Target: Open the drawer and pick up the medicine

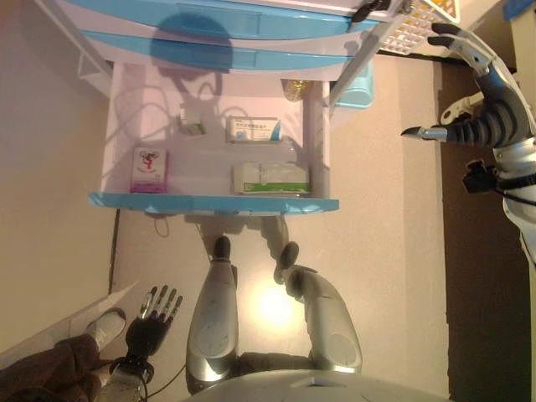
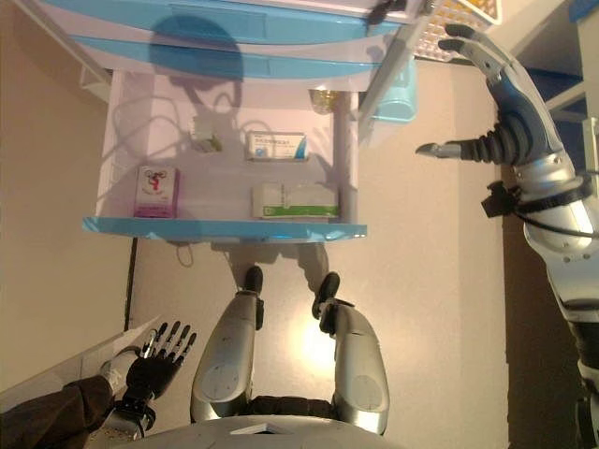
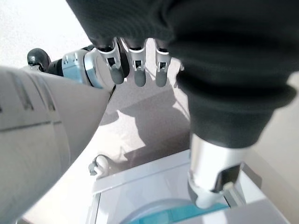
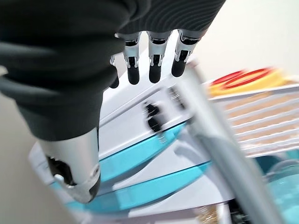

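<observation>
The drawer (image 1: 213, 202) with a blue front stands pulled open below me. Inside lie a pink medicine box (image 1: 149, 170) at the left, a white and green box (image 1: 270, 177) at the front right, a white and blue box (image 1: 253, 129) behind it and a small packet (image 1: 192, 120) at the back. My right hand (image 1: 477, 100) is open, raised to the right of the cabinet, holding nothing. My left hand (image 1: 153, 322) hangs open low at the left, near the floor, and is empty.
Closed blue-fronted drawers (image 1: 218, 33) stack above the open one. A blue bin (image 1: 356, 88) and a white perforated basket (image 1: 419, 25) stand right of the cabinet. A person's shoe (image 1: 105, 325) and trouser leg (image 1: 42, 373) show at the lower left.
</observation>
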